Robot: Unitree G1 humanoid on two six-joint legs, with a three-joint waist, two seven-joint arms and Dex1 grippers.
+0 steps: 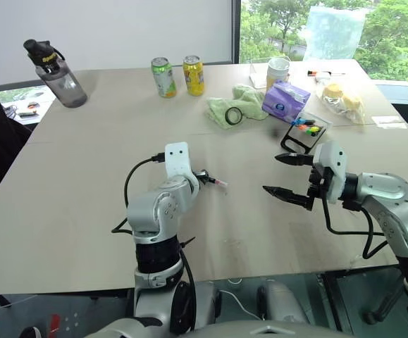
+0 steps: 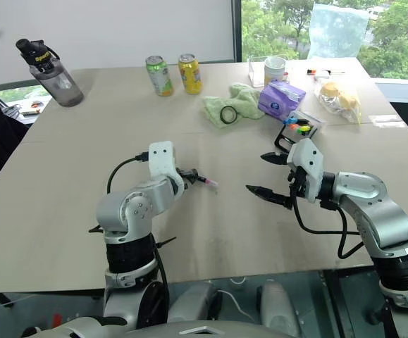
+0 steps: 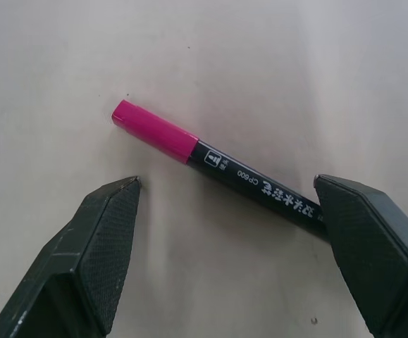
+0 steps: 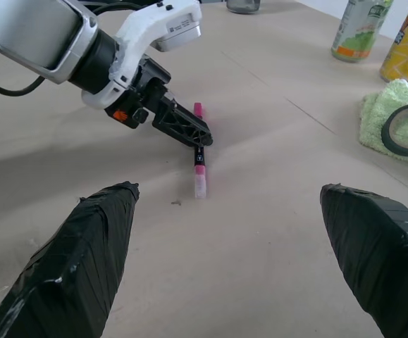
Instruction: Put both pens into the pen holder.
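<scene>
The left end effector (image 4: 182, 127) hangs just over the pink-ended pen (image 3: 218, 165), fingers spread to either side of the barrel without pinching it; the pen lies flat on the bench (image 1: 84, 176). The right end effector (image 1: 282, 176) hovers nearby, spread wide and empty. Farther back the pen holder (image 1: 302, 134) stands just in front of the purple tissue pack (image 1: 285, 100).

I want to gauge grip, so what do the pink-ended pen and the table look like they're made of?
Pink-ended pen: likely plastic, a smooth black barrel with white print and a matte pink cap. Table: probably laminate, pale beige, matte, faintly speckled.
</scene>
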